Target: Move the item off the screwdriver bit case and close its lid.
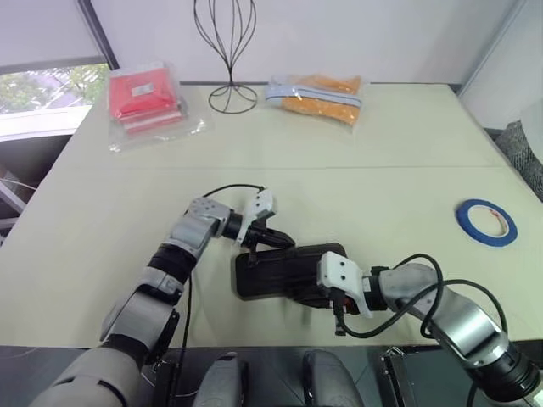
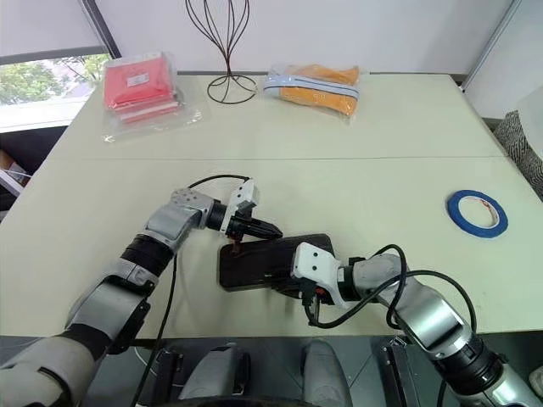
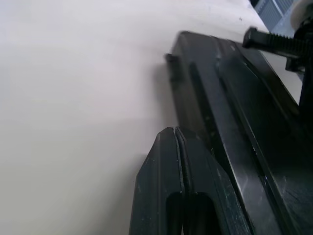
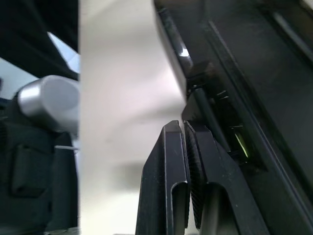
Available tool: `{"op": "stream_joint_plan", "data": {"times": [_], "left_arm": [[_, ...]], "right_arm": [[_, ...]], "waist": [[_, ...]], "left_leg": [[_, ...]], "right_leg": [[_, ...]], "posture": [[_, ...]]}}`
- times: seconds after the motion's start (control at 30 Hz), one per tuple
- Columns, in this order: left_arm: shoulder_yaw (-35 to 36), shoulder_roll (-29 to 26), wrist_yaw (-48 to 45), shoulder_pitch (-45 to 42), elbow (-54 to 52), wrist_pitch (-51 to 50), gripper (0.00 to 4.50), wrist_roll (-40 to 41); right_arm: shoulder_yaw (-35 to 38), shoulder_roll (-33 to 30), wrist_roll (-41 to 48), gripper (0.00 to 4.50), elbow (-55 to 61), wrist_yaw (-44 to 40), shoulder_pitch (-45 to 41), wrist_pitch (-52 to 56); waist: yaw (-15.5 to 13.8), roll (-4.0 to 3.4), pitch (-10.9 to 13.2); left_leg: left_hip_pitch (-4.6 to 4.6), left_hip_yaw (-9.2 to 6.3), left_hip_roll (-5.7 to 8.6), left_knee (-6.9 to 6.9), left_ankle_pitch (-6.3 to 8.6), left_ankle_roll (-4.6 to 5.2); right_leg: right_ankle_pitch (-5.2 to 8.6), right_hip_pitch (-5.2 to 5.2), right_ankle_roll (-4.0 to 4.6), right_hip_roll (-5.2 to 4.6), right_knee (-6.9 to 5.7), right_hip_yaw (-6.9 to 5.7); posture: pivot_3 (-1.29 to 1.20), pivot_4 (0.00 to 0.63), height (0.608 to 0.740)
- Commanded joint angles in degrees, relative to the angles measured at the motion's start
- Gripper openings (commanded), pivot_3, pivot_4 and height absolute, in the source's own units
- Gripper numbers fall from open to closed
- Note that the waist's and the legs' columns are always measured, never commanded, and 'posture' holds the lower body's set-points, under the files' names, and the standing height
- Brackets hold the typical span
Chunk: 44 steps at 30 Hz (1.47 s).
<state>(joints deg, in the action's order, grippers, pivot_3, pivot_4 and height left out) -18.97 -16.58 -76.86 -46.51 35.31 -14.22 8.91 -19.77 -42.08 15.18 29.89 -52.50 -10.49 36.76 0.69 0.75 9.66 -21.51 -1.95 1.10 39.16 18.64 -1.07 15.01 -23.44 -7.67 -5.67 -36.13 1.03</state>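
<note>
The screwdriver bit case (image 1: 276, 273) lies dark and flat near the table's front edge, with its lid (image 2: 259, 259) down over the tray. A small black latch tab (image 4: 200, 73) shows on its edge. My left gripper (image 1: 287, 244) is shut, its tips at the case's far edge; the left wrist view has these fingers (image 3: 166, 161) pressed together beside the case (image 3: 234, 112). Shut as well, my right gripper (image 4: 184, 128) sits against the case's near edge by the latch. The item, a roll of blue tape (image 1: 486, 221), lies flat on the table far to the right, apart from the case.
A bagged red packet (image 1: 144, 97) and a bagged orange packet (image 1: 318, 96) lie at the back of the table, with a black wire stand (image 1: 231, 51) between them. The table's front edge (image 1: 254, 343) runs just below the case.
</note>
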Motion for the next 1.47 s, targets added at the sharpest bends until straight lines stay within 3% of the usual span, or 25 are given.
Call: {"op": "stream_joint_plan", "data": {"times": [0.03, 0.6, 0.73, 0.9, 1.1, 1.23, 1.47], "left_arm": [[-0.2, 0.69, -0.58, 0.08, -0.65, 1.1, 0.0, -0.7], [-1.26, 2.84, -2.26, 2.89, 0.5, 2.05, 0.0, -3.29], [0.21, 2.92, -0.94, 2.85, 0.24, 2.27, 0.0, -3.26], [6.18, 2.38, 3.62, 0.23, -0.42, -0.26, 0.0, -0.7], [10.29, -3.25, 4.88, 0.77, -7.37, -3.93, 0.0, 1.56], [15.77, -12.46, 4.5, 5.84, -20.01, -11.01, 0.0, 5.88], [23.82, -22.98, 6.1, 18.88, -42.03, -24.42, 0.0, 16.22]], "right_arm": [[0.97, 1.04, -1.62, 0.16, 0.4, 2.8, -0.3, -0.75], [1.02, 2.35, -11.48, 0.16, -1.39, 11.11, 0.04, -5.03], [2.29, 1.27, -8.72, 0.16, 1.37, 8.41, 0.78, -2.77], [9.01, -3.88, 0.8, 0.16, 10.59, 2.38, 3.83, 3.37], [18.79, -10.35, 8.71, 0.16, 16.01, -1.96, 4.03, 6.98], [26.06, -17.44, 11.5, 0.16, 10.95, -7.88, -2.8, 4.97], [24.84, -21.59, 10.82, 0.16, -0.25, -14.48, -13.56, -2.31]], "waist": [[-0.01, 0.0, 0.0], [0.09, -0.01, -0.02], [0.03, -0.01, -0.02], [-0.53, 0.03, 0.01], [0.14, 0.05, 0.04], [0.47, -0.02, 0.11], [-0.44, -0.02, 0.18]], "left_leg": [[0.0, 0.0, 0.0, 0.0, 0.0, 0.0], [0.09, 0.01, 0.0, 0.02, 0.0, 0.0], [0.09, 0.01, 0.0, 0.02, 0.0, 0.0], [-0.01, -0.04, 0.05, 0.08, 0.0, 0.0], [0.01, -0.06, 0.0, 0.01, 0.0, 0.01], [0.04, -0.03, -0.02, 0.02, 0.0, 0.01], [0.0, -0.11, -0.1, -0.06, 0.0, 0.0]], "right_leg": [[0.0, 0.0, 0.0, 0.0, 0.0, 0.0], [0.0, 0.07, 0.0, 0.01, -0.03, 0.0], [0.0, 0.07, 0.0, 0.01, -0.04, 0.0], [0.0, 0.07, 0.0, -0.01, 0.0, 0.02], [0.0, 0.01, 0.0, 0.01, -0.03, 0.0], [0.0, 0.01, -0.01, 0.01, -0.04, 0.03], [0.0, 0.0, 0.0, -0.03, -0.01, 0.04]], "posture": [[0.0, 0.15, 0.74], [0.0, 0.15, 0.74], [0.0, 0.15, 0.74], [0.0, 0.15, 0.74], [0.0, 0.15, 0.74], [0.0, 0.15, 0.74], [0.0, 0.15, 0.74]]}}
